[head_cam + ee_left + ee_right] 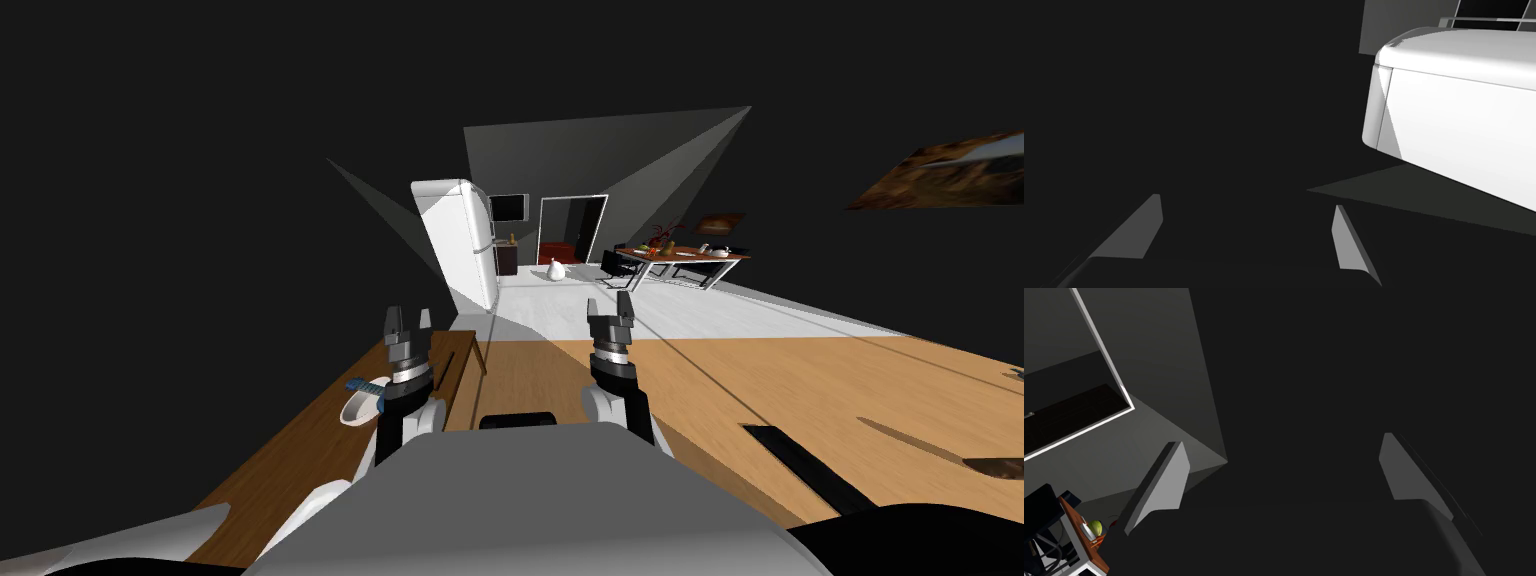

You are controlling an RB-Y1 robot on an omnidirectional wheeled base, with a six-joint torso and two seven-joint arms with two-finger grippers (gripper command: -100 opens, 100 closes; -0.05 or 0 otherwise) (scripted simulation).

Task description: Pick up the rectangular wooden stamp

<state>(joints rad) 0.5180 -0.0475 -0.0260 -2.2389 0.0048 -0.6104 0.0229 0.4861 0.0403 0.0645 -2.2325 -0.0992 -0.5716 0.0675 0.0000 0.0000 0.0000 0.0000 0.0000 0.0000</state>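
Where the stamp lies cannot be told. The nearest small things are seen on a brown wooden counter (290, 450) at the robot's left. A white bowl (352, 410) stands there, and a blue thing (362, 384) is laid across its rim. What the blue thing is cannot be made out.

The left gripper (409, 322) is held above the far end of this counter, just beyond the bowl. It is pointed forward, with its fingers apart and nothing between them. In the left wrist view the left gripper (1239, 240) is shown the same way, its fingers (1131, 235) spread. A white fridge (1454, 115) is seen beyond it to one side, against a black area.

The right gripper (610, 310) is held level with the left one and well apart from it, over a light wooden floor (720, 400). Its fingers are also parted and hold nothing. In the right wrist view the right gripper (1284, 480) is seen with its fingers (1159, 485) wide apart. A white-framed doorway (1104, 368) is shown beyond them, together with a corner of a far counter (1084, 540) that carries a green fruit (1095, 526).

Farther off in the head view the fridge (460, 240) stands at the edge of a white floor (660, 315). The doorway (572, 230) lies behind it. The far counter (685, 262), with dark chairs (618, 268) beside it, stands to the right.
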